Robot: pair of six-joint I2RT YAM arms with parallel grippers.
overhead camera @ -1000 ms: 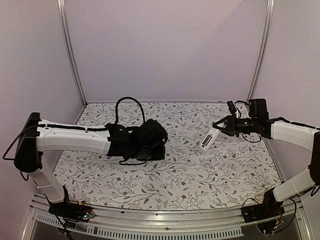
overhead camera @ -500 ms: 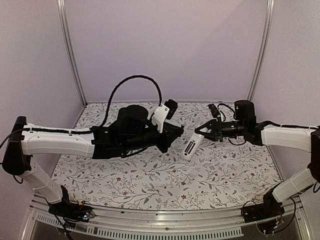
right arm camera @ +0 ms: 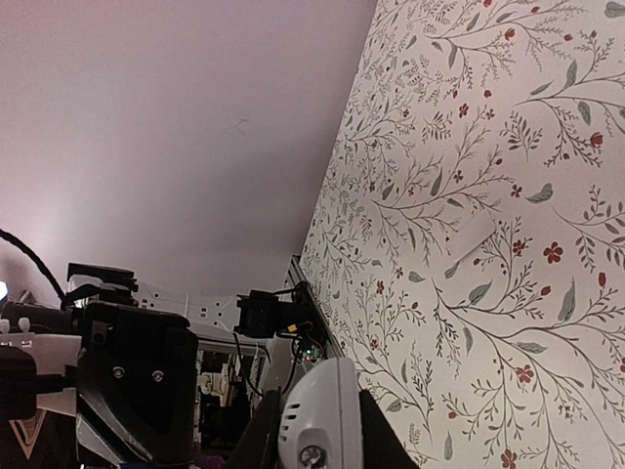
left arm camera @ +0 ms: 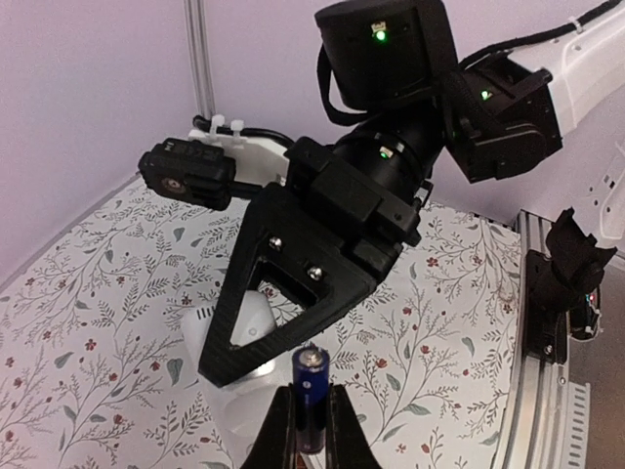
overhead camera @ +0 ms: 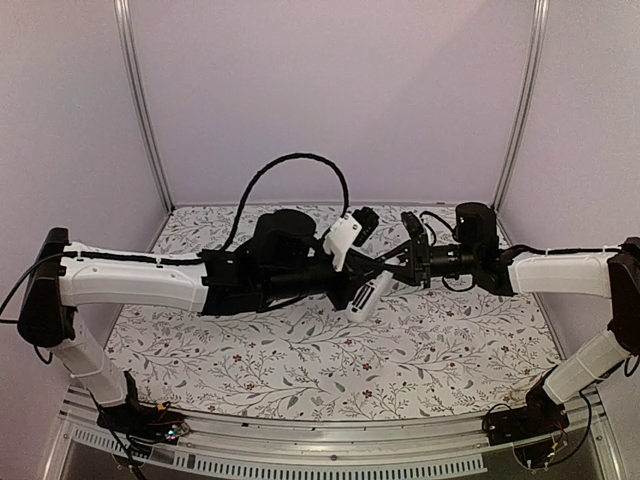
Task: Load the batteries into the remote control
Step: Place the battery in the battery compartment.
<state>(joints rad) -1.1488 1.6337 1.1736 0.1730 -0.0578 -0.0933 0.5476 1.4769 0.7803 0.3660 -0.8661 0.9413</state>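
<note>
Hanging tilted above the middle of the floral table [overhead camera: 300,370], the remote control [overhead camera: 365,298] points its lower end down toward the near left. Its upper end is clamped between the fingers of the right gripper [right arm camera: 314,440]. Just beside it, the left gripper [left arm camera: 311,438] pinches 1 battery [left arm camera: 311,389] upright between its fingertips. The battery's dark blue top stands free just under the right gripper's black triangular finger, and the white remote shows through and below that finger. Whether battery and remote touch cannot be told. The left arm [overhead camera: 140,280] stretches almost level from the near-left corner toward the centre. The right arm [overhead camera: 560,270] reaches level from the right edge leftward, so the 2 grippers meet nose to nose over the table's middle. 1 second ago the left arm was bent, its wrist low over the left-centre of the table, and the right gripper held the remote well off to the right. 0.5 seconds ago a clear gap still lay between them, and now that gap is closed and the remote sits further left. In view are 1 remote, 1 battery and 2 arms with 2 grippers, each gripper clenched on its own load.
</note>
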